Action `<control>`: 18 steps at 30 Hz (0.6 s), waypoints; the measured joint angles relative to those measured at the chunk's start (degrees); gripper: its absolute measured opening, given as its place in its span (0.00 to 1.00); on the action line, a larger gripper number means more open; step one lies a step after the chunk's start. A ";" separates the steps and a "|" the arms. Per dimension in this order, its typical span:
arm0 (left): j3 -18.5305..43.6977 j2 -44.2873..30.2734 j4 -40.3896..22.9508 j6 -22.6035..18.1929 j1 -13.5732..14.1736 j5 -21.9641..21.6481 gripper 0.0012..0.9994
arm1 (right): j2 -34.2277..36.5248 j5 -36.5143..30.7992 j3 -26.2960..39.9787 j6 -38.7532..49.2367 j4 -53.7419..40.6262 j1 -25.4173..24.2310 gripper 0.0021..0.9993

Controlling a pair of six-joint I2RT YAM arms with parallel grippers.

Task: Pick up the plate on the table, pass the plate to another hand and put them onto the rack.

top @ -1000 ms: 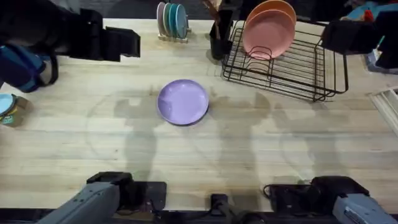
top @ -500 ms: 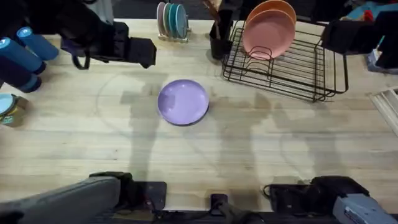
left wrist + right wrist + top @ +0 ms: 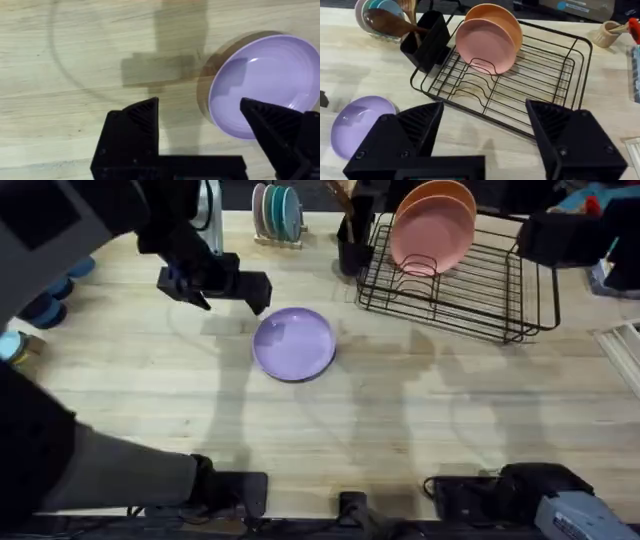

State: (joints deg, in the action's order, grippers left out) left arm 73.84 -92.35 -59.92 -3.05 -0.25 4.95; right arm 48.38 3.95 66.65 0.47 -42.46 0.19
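Observation:
The lavender plate [image 3: 294, 343] lies flat on the wooden table [image 3: 330, 430], a little left of centre. My left gripper [image 3: 255, 288] hovers just behind and to the left of it, fingers spread and empty. In the left wrist view that gripper [image 3: 200, 107] is open, with the plate [image 3: 262, 80] beside one finger [image 3: 267, 120]. The black wire rack [image 3: 470, 280] stands at the back right, with a pink plate [image 3: 432, 235] and an orange plate upright in its slots. My right gripper [image 3: 545, 238] hangs open and empty beyond the rack's right end. Its wrist view shows the rack [image 3: 545, 75] and the plate [image 3: 357, 122].
A small wooden holder with teal and pink plates [image 3: 277, 213] stands at the back centre. A black utensil caddy [image 3: 352, 242] sits against the rack's left end. Blue items [image 3: 45, 305] and a tin [image 3: 12, 350] lie at the left edge. A beige cup [image 3: 605, 32] stands by the rack's back right corner.
My left arm has swung right and forward, bringing its gripper from the back left close to the plate's rim. The right arm, plate and rack have not moved.

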 joint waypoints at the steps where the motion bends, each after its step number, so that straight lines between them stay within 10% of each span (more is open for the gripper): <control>1: 0.00 -0.78 0.00 -0.02 0.00 0.07 0.99 | 0.01 0.00 0.00 0.00 0.00 0.02 1.00; 18: -0.13 -12.29 3.31 0.00 0.04 4.26 0.99 | 0.02 0.00 0.00 0.00 0.00 0.02 1.00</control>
State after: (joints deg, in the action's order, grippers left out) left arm 73.71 -104.64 -56.61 -3.05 -0.21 9.21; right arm 48.40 3.95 66.65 0.47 -42.46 0.21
